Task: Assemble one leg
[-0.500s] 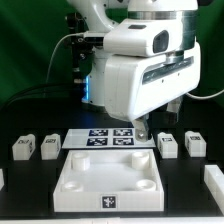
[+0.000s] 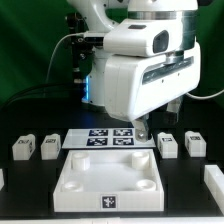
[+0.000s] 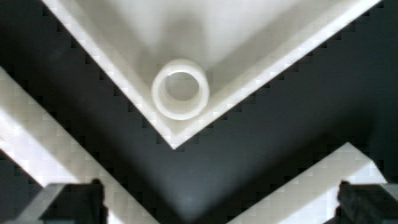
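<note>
Panda arm's (image 2: 135, 70) jaws hang open and empty above a corner socket (image 3: 182, 88) of the white panel (image 2: 80, 198); a leg (image 2: 168, 144) stands nearby on the dark surface (image 2: 35, 180).

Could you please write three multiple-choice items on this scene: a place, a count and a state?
1. Where does the thin flat white marker board lie?
A. beyond the large white square plastic panel
B. atop it
C. in the gripper
2. How many small white plastic block legs with tags stand in line at that board's exterior-view left?
A. none
B. two
C. five
3. How is the two-finger gripper?
A. shut on a leg
B. open, empty
C. unseen
Answers: 1 A, the board lies past the panel's far rim; 2 B, two legs stand there; 3 B, the wrist view shows its fingers apart with nothing between.
</note>
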`<state>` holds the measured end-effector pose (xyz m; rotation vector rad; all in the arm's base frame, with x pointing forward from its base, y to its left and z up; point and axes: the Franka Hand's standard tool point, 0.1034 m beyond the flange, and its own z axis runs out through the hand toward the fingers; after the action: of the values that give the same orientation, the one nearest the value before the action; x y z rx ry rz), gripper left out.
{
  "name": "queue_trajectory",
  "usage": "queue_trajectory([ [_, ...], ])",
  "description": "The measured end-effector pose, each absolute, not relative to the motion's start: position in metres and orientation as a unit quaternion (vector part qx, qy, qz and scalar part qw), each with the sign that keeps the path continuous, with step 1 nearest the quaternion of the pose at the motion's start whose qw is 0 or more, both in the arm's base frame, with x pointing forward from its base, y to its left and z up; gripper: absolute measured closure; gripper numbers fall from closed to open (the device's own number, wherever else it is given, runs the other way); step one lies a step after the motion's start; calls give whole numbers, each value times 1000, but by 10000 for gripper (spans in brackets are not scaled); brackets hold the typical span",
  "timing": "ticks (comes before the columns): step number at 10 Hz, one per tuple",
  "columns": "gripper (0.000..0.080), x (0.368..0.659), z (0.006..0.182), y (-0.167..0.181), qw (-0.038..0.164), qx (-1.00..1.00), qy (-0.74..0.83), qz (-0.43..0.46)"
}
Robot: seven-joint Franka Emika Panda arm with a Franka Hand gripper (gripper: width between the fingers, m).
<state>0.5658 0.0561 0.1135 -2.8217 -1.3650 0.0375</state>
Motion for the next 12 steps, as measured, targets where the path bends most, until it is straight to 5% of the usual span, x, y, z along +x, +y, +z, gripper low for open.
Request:
queue_trajectory([
  [3, 150, 564, 112, 54, 4, -864, -502, 13],
  [7, 150, 510, 81, 25, 8, -729, -685, 7],
  [12, 150, 451, 38, -10, 13, -721, -693, 1],
])
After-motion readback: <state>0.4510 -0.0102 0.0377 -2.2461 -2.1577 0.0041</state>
